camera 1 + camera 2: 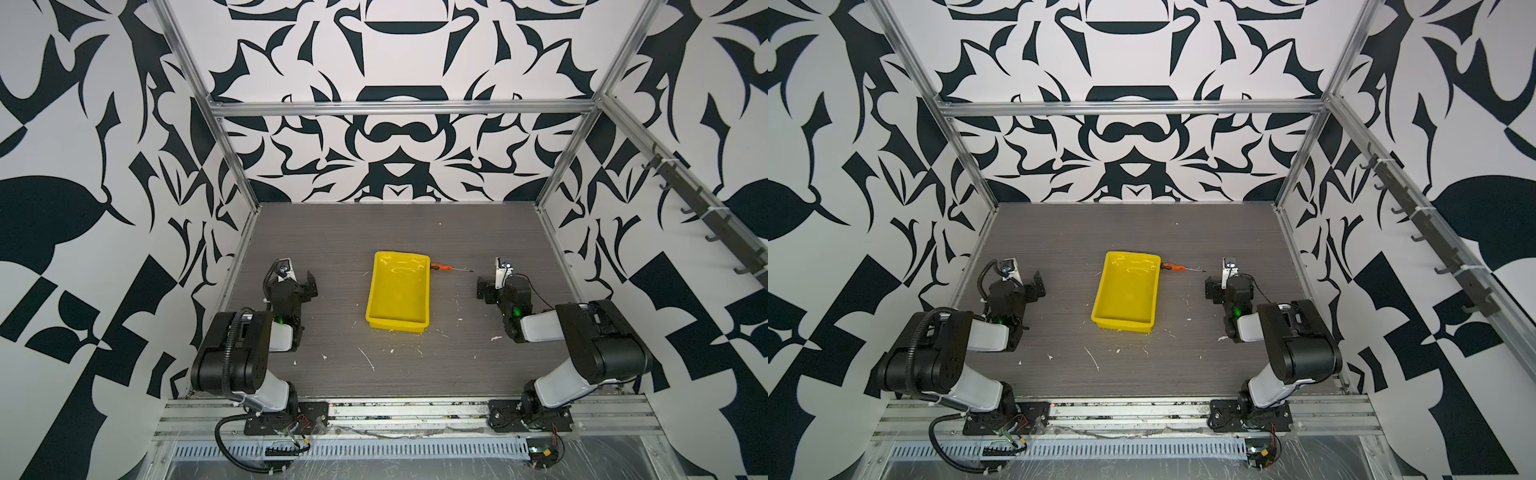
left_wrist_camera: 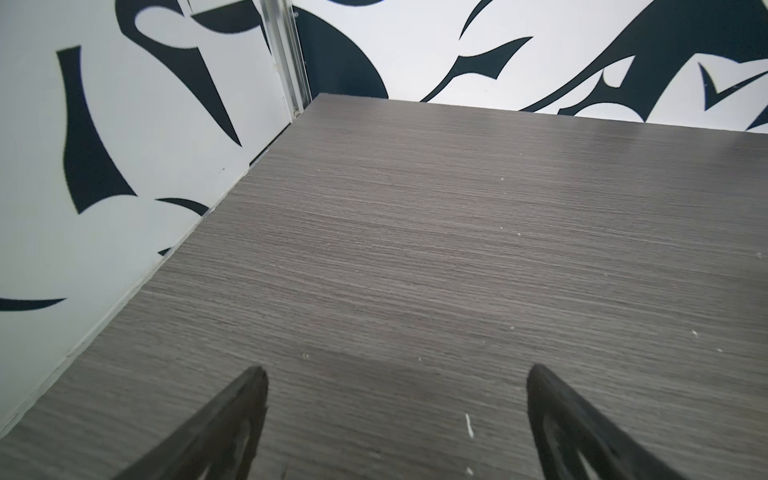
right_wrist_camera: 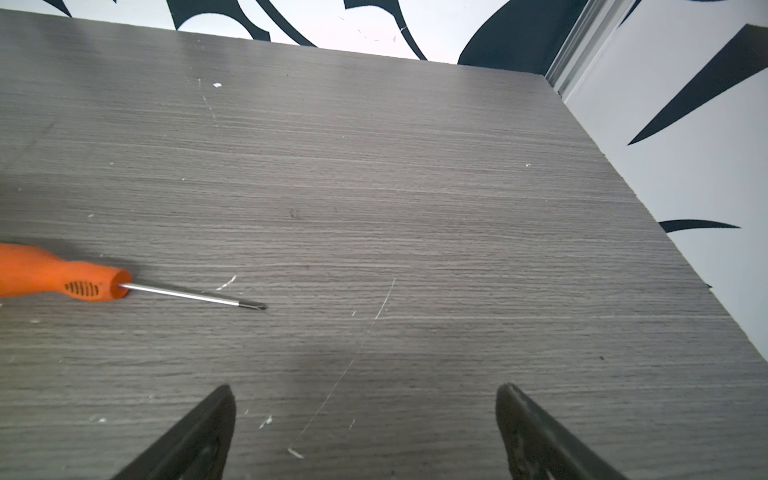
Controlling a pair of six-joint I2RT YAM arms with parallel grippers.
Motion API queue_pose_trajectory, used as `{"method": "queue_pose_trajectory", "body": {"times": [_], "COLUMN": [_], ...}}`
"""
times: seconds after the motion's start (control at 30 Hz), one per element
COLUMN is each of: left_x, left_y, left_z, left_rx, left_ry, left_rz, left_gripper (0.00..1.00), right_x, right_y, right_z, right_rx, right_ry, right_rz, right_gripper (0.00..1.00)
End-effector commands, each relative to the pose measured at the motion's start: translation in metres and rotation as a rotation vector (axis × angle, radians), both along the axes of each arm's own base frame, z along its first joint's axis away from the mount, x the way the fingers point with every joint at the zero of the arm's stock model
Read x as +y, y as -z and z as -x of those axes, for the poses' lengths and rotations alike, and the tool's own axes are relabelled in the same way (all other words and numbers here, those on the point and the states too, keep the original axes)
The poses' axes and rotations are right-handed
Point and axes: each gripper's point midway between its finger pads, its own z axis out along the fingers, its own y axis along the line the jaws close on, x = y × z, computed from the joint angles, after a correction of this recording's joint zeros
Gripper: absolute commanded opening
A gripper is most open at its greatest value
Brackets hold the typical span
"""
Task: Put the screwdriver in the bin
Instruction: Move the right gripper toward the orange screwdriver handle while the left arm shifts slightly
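Left end effector [image 2: 397, 370] hangs with its two fingers spread wide and nothing between them, low over bare surface [image 2: 415, 249] near the left wall [image 2: 104, 145]. Right end effector [image 3: 363, 387] is spread just as wide and also holds nothing. Its wrist view shows open board ahead of it, up to the right wall [image 3: 685, 166] and the back edge.

Room to move is generous. In both top views the bin [image 1: 397, 327] [image 1: 1121, 326] sits about midway between the two end effectors, well apart from each. Open strips of surface lie on either side of it, behind it toward the back wall [image 1: 395, 158], and in front toward the metal rail [image 1: 415, 409] at the near edge. Upright frame posts [image 1: 236, 158] stand only at the back corners.

The surface is grey wood-grain board, scattered with white flecks [image 1: 494, 338] and thin scratches [image 1: 368, 359]. The walls on three sides bear a bold black-and-white pattern.

The screwdriver [image 1: 446, 267] [image 1: 1177, 267] [image 3: 62, 274] lies flat on the surface outside the bin, just beside its far right corner. Whether the handle end touches the rim cannot be told. Its long axis runs across the scene, roughly square to the bin's long sides. The orange handle is at the bin end. The thin shaft points away toward the right side, its tip near the right end effector but apart from it.
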Motion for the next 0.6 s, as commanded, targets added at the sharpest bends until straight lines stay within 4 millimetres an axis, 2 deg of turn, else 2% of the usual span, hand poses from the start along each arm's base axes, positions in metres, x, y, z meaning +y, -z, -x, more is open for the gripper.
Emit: {"method": "queue_pose_trajectory", "body": {"times": [0.0, 0.07, 0.13, 0.2, 0.33, 0.43, 0.5, 0.57], "left_x": [0.007, 0.003, -0.004, -0.007, -0.001, 0.009, -0.002, -0.018], "left_y": [-0.025, -0.029, -0.03, -0.031, -0.041, -0.046, -0.055, -0.059], "left_z": [0.0, -0.001, -0.005, -0.006, 0.007, 0.01, 0.006, 0.002], "left_rx": [-0.088, -0.071, -0.037, -0.027, -0.059, -0.027, 0.021, 0.038], "left_ry": [-0.048, -0.045, -0.024, -0.018, -0.071, -0.157, -0.12, -0.066], "left_rz": [-0.011, -0.029, -0.05, -0.07, -0.049, 0.006, 0.059, 0.008], "left_gripper": [1.0, 1.0, 1.0, 1.0, 1.0, 1.0, 1.0, 1.0], "right_x": [0.008, 0.013, 0.007, 0.007, 0.007, 0.013, 0.007, -0.004], "right_y": [-0.025, -0.032, -0.051, -0.069, -0.12, -0.144, -0.145, -0.132], "right_z": [-0.003, 0.007, 0.015, 0.018, 0.007, -0.006, -0.006, 0.001], "right_rx": [-0.096, -0.152, -0.215, -0.194, -0.114, -0.099, -0.107, -0.103], "right_ry": [-0.045, -0.073, 0.028, 0.116, 0.23, 0.261, 0.365, 0.502], "right_rz": [-0.023, -0.015, 0.059, 0.175, 0.132, 0.047, -0.081, -0.192], "right_gripper": [1.0, 1.0, 1.0, 1.0, 1.0, 1.0, 1.0, 1.0]}}
